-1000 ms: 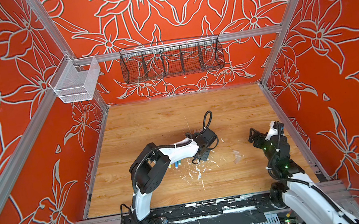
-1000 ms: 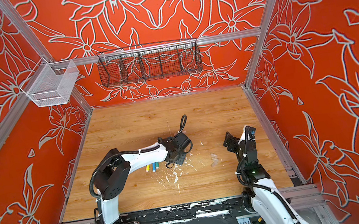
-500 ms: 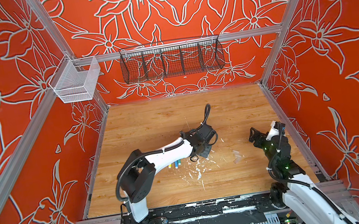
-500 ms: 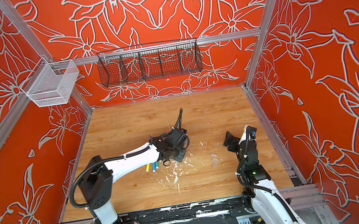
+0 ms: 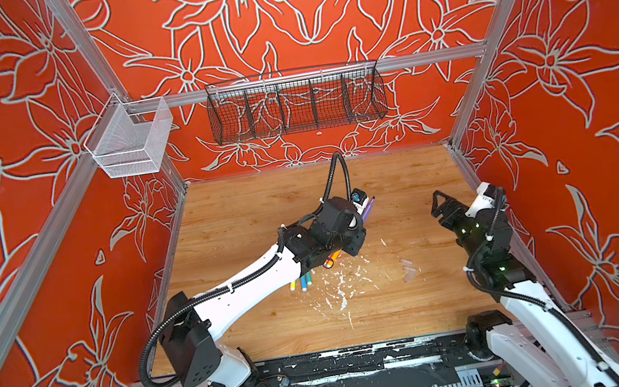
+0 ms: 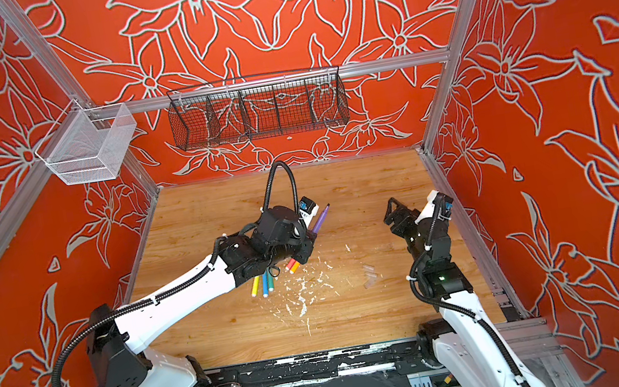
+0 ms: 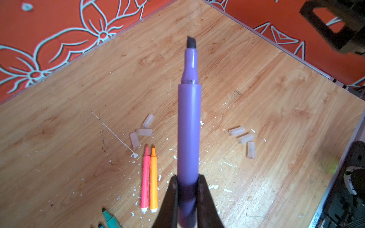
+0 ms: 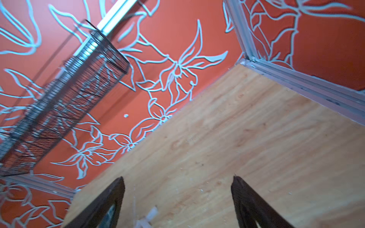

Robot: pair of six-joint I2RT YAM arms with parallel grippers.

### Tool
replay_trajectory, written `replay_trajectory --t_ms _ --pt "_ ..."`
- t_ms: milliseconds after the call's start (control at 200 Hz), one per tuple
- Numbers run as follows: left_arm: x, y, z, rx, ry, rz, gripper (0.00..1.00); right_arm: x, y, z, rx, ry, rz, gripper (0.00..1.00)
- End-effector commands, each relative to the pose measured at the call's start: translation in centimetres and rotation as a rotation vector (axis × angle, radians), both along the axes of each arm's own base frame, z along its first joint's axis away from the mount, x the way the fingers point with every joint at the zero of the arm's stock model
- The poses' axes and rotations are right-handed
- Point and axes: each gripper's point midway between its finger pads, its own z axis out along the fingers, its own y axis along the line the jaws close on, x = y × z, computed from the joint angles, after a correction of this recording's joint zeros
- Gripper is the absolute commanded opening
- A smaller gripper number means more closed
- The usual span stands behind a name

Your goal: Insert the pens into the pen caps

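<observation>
In a top view the yellow pen (image 6: 256, 286), blue pen (image 6: 265, 286) and green pen (image 6: 270, 283) lay side by side on the wooden table (image 6: 219, 217), at eight o'clock from the left gripper (image 7: 187, 182). Its claw was clamped on the purple pen (image 7: 189, 118), tip aimed toward one o'clock. Clear pen caps (image 6: 369, 275) lay at four o'clock from that gripper. The right gripper (image 8: 177, 183) hung near the table's three o'clock, claw spread wide and empty.

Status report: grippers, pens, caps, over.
Left gripper shut on purple pen, tip bare. Right gripper open, empty. Six caps loose on table, none fitted. No obstruction.
</observation>
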Motion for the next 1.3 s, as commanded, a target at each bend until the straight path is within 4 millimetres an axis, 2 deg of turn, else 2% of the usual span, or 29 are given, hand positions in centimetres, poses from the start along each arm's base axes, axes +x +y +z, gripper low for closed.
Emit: replay_trajectory --t_ms 0,80,200,300,445,560,661,761,936,1076,1191,1296 --pt "-0.2 -1.6 4.1 -0.065 -0.125 -0.107 0.0 -0.4 1.8 2.8 0.09 -0.055 0.096 0.86" --pt "-0.8 -1.9 5.0 -0.086 -0.148 -0.153 0.0 -1.3 3.1 4.5 0.108 -0.072 0.174 0.86" --pt "-2.3 -1.4 6.5 -0.115 -0.148 -0.202 0.0 -2.7 6.4 6.9 0.217 -0.207 0.38 0.87" --pt "-3.5 -1.2 7.6 -0.147 -0.182 -0.259 0.0 -3.3 8.1 7.9 0.281 -0.226 0.473 0.87" --pt "-4.7 -1.1 9.2 -0.195 -0.203 -0.298 0.0 -4.5 11.6 9.0 0.285 -0.228 0.633 0.86" --pt "-5.4 -1.7 9.2 -0.22 -0.187 -0.346 0.0 -5.5 14.1 10.2 0.233 -0.238 0.71 0.86" --pt "-4.7 -1.7 8.6 -0.202 -0.172 -0.314 0.0 -6.1 15.9 11.4 0.223 -0.254 0.78 0.85" --pt "-4.4 -1.6 8.6 -0.189 -0.164 -0.295 0.0 -5.8 17.0 11.3 0.229 -0.246 0.807 0.83" --pt "-5.1 -1.4 8.7 -0.199 -0.147 -0.312 0.0 -5.6 18.5 11.8 0.251 -0.239 0.867 0.77" --pt "-5.1 -0.8 8.6 -0.197 -0.139 -0.282 0.0 -5.7 18.9 11.8 0.261 -0.24 0.876 0.72" --pt "-5.8 -0.8 8.6 -0.214 -0.124 -0.309 0.0 -6.0 19.5 11.8 0.269 -0.238 0.9 0.6" --pt "-6.0 -0.8 8.4 -0.214 -0.122 -0.317 0.0 -6.6 20.3 12.3 0.274 -0.254 0.94 0.44"
